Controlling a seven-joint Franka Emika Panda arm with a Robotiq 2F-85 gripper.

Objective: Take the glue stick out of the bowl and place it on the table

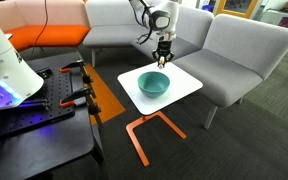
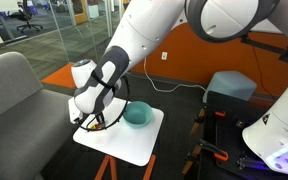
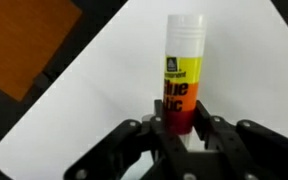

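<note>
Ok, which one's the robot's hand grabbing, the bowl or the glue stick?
The glue stick: the small yellow-and-red tube pinched in the gripper. The teal bowl sits untouched on the white table.

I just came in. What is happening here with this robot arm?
The arm's claw is shut on a glue stick, gripping its red lower end. The glue stick is out of the teal bowl. The claw holds it over the white table, beside the bowl and near one edge. The pictures do not show whether the glue stick touches the tabletop. It is not yet released.
</note>
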